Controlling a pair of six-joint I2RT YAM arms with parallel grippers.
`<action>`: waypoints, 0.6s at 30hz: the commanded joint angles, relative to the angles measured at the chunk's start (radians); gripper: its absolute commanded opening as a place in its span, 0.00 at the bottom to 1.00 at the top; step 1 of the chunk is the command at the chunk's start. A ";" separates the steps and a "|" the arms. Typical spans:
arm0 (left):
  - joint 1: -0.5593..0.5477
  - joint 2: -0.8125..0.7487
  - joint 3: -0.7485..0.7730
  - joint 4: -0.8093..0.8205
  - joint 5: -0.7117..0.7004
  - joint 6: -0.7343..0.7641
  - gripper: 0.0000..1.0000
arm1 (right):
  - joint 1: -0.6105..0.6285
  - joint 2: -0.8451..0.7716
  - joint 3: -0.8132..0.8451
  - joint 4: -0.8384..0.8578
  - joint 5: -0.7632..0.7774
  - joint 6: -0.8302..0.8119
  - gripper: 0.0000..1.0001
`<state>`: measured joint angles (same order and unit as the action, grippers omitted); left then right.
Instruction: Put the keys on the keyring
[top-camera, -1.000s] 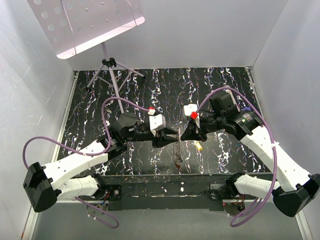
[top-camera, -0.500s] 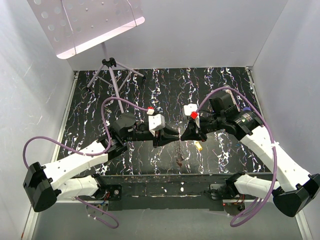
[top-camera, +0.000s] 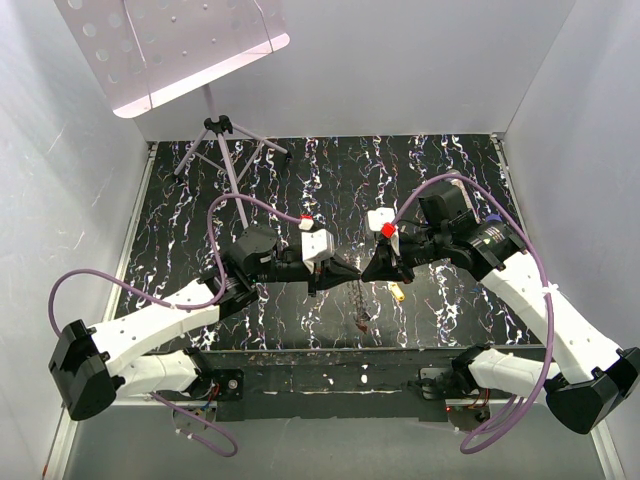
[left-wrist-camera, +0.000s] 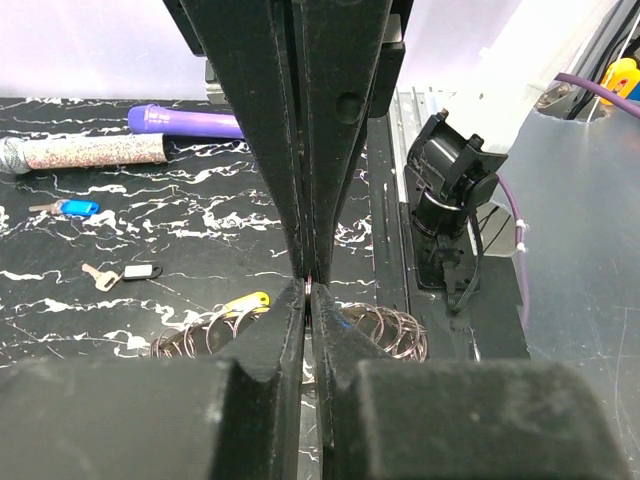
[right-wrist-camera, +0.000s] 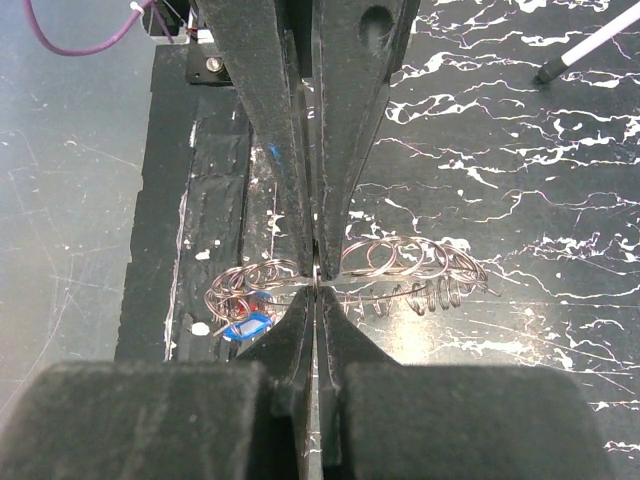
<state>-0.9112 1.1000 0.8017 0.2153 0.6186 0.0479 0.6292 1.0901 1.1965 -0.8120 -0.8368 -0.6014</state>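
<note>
My left gripper (top-camera: 348, 272) and right gripper (top-camera: 369, 270) meet tip to tip above the near middle of the table. Both are shut on the same thin wire keyring. A chain of linked keyrings (top-camera: 360, 306) hangs from that grip. In the left wrist view my left gripper (left-wrist-camera: 308, 291) faces the right fingers (left-wrist-camera: 330, 150), with ring loops (left-wrist-camera: 388, 328) either side. In the right wrist view my right gripper (right-wrist-camera: 316, 291) pinches the ring chain (right-wrist-camera: 400, 262); a blue key (right-wrist-camera: 246, 328) and something red hang on it. A yellow key (left-wrist-camera: 246, 300), a blue key (left-wrist-camera: 76, 208) and a black-headed key (left-wrist-camera: 131, 272) lie on the table.
A purple marker (left-wrist-camera: 186, 121) and a glittery microphone lie at the table's right side. A stand's tripod foot (top-camera: 226, 140) is at the back left. The table's front rail (top-camera: 330, 365) runs just below the hanging rings.
My left gripper has moved slightly right, closing the small gap to the right gripper's tips. The ring chain hangs as before.
</note>
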 joint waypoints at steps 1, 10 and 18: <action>-0.005 0.006 0.048 -0.031 0.027 0.020 0.00 | 0.004 -0.009 0.017 0.045 -0.039 0.011 0.01; -0.005 -0.118 -0.062 0.100 -0.055 -0.029 0.00 | -0.006 -0.024 0.023 0.082 -0.067 0.054 0.40; -0.002 -0.249 -0.291 0.537 -0.125 -0.256 0.00 | -0.034 -0.100 -0.058 0.264 -0.260 0.065 0.52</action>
<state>-0.9119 0.8974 0.5625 0.4778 0.5480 -0.0864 0.6037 1.0603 1.1893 -0.7132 -0.9405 -0.5415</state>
